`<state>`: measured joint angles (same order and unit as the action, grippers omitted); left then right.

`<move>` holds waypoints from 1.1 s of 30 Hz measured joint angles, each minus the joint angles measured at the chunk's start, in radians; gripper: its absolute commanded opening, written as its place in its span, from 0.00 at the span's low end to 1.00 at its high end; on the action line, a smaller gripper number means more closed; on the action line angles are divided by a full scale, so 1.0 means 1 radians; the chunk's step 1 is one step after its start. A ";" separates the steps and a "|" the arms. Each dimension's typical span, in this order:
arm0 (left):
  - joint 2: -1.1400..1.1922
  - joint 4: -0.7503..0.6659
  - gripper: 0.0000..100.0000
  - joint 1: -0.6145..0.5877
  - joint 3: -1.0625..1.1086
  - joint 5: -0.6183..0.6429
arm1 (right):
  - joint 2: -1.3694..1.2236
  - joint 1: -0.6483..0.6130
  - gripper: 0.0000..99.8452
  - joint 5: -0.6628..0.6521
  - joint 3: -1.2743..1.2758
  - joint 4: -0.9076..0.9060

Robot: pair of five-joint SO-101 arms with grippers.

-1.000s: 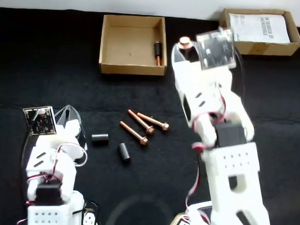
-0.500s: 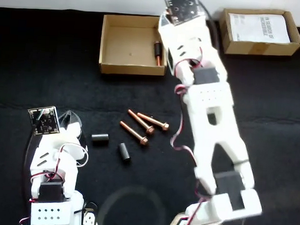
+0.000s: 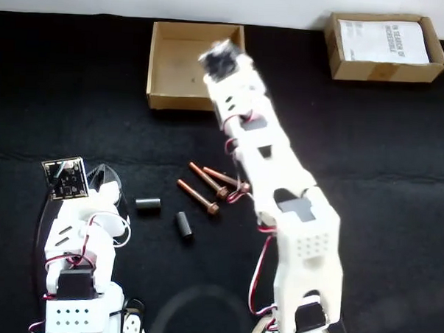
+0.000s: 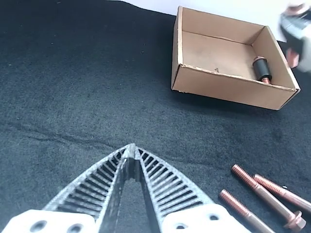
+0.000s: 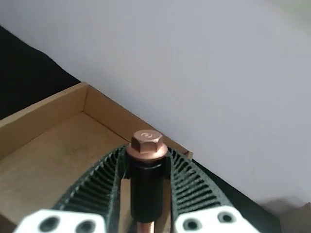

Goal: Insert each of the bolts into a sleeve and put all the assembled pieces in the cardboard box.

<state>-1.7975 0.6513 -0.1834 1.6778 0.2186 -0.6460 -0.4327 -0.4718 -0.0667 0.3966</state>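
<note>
My right gripper [image 5: 146, 161] is shut on an assembled piece [image 5: 146, 187], a copper bolt in a black sleeve, head up. It hangs above the open cardboard box [image 5: 53, 160]. In the high view the right arm [image 3: 242, 123] stretches over the box's [image 3: 175, 61] right side and covers that gripper. Another assembled piece [image 4: 262, 69] lies inside the box [image 4: 228, 90] against its wall. Three bare bolts [image 3: 207, 179] lie mid-table, with two black sleeves [image 3: 148, 204] [image 3: 183, 225] beside them. My left gripper [image 4: 131, 151] [image 3: 103, 177] is shut and empty, low at the left, short of the bolts [image 4: 265, 191].
A second cardboard box [image 3: 382, 44] with a printed sheet in it stands at the back right. The table is covered with black cloth [image 3: 78, 94]. A white wall runs behind the boxes.
The right arm has swung left from near the back-right box to over the cardboard box, carrying the assembled piece. The left arm has stayed nearly still.
</note>
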 measured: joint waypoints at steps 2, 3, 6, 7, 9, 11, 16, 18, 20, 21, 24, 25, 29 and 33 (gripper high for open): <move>0.000 0.002 0.02 0.000 0.000 0.000 | -0.061 -0.014 0.01 -0.049 0.000 0.112; 0.000 0.002 0.02 0.000 0.000 0.000 | -0.091 -0.021 0.02 -0.077 0.000 0.155; 0.000 0.002 0.02 0.000 0.000 0.000 | -0.150 -0.038 0.11 -0.161 0.000 0.212; 0.000 0.002 0.02 0.000 0.000 0.000 | -0.166 -0.040 0.15 -0.172 0.000 0.218; 0.000 0.002 0.02 0.000 0.000 0.000 | -0.180 -0.040 0.20 -0.183 0.000 0.221; 0.000 0.002 0.02 0.000 0.000 0.000 | -0.176 -0.038 0.21 -0.184 -0.003 0.232; 0.000 0.002 0.02 0.000 0.000 0.000 | -0.176 -0.038 0.21 -0.189 -0.021 0.244; 0.000 0.002 0.02 0.000 0.000 0.000 | -0.176 -0.038 0.21 -0.189 -0.026 0.252; 0.000 0.002 0.02 0.000 0.000 0.000 | -0.176 -0.038 0.21 -0.189 -0.026 0.288; 0.000 0.002 0.02 0.000 0.000 0.000 | -0.172 -0.038 0.21 -0.189 -0.026 0.307; 0.000 0.002 0.02 0.000 0.000 0.000 | -0.101 -0.038 0.21 -0.149 -0.021 0.322; 0.000 0.002 0.02 0.000 0.000 0.000 | -0.057 -0.038 0.21 -0.115 -0.009 0.318; 0.000 0.002 0.02 0.000 0.000 0.000 | 0.195 -0.038 0.21 0.058 0.054 0.127; 0.000 0.002 0.02 0.000 0.000 0.000 | 0.439 -0.044 0.21 0.261 0.060 -0.209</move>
<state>-1.7975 0.6529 -0.1834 1.6778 0.2186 -0.2071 -0.4772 -0.2110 -0.0069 0.1880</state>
